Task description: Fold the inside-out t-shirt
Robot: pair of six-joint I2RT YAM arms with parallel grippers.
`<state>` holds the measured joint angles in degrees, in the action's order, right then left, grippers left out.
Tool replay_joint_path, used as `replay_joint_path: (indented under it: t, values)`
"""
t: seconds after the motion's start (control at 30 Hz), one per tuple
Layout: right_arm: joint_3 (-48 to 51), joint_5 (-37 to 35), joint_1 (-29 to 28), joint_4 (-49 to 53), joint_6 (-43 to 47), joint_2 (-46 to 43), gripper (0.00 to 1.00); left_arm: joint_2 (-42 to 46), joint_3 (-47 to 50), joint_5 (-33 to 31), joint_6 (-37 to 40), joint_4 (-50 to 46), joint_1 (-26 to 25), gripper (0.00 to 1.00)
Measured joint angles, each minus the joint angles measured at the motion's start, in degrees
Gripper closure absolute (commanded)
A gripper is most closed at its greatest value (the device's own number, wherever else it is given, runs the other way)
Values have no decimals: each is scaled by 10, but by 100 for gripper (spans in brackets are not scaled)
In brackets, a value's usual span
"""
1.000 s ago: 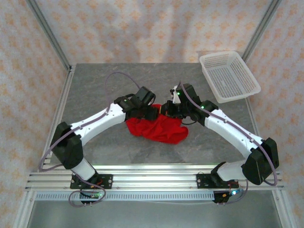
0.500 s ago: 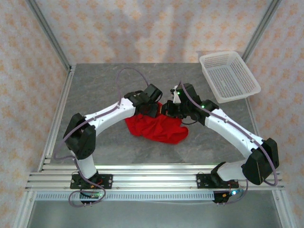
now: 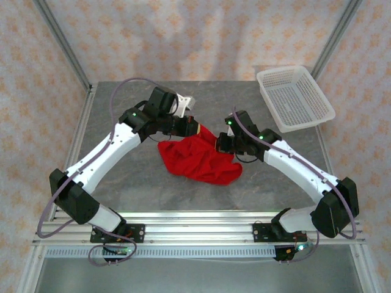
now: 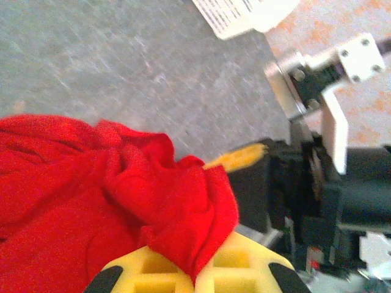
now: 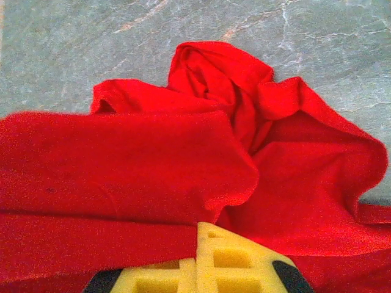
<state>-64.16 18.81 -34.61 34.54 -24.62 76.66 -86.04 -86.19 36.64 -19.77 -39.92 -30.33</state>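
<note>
On the grey stone-look table point(image 3: 122, 177), the inside-out t-shirt point(image 3: 198, 162) lies crumpled at frame centre. The left gripper point(image 3: 194, 128) has just pinched its upper edge and swung toward the upper left, while the right gripper point(image 3: 219, 145) stays clamped on the cloth opposite, so spreading can likely begin

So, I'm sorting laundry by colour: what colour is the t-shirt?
Plain bright red t-shirt, clearest in the right wrist view.
</note>
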Motion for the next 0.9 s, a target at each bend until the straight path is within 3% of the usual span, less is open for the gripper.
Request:
replay_joint_path:
  t: [0.17, 0.37, 0.57, 0.67, 0.9]
  values:
    - [3, -61, -2, 26, 16, 5, 99, 0, 0, 40, 1, -12, 0, 100]
    - [3, -59, -9, 48, 82, 5, 68, 0, 0, 70, 1, -10, 8, 100]
    - [53, -36, -20, -58, 184, -100, 41, 1, 0, 93, 2, -8, 12, 100]
    - [58, -33, -20, -119, 247, -121, 40, 1, 0, 108, 2, -6, 12, 100]
    - [26, -23, -28, -165, 371, -29, 40, 1, 0, 125, 4, -5, 12, 100]
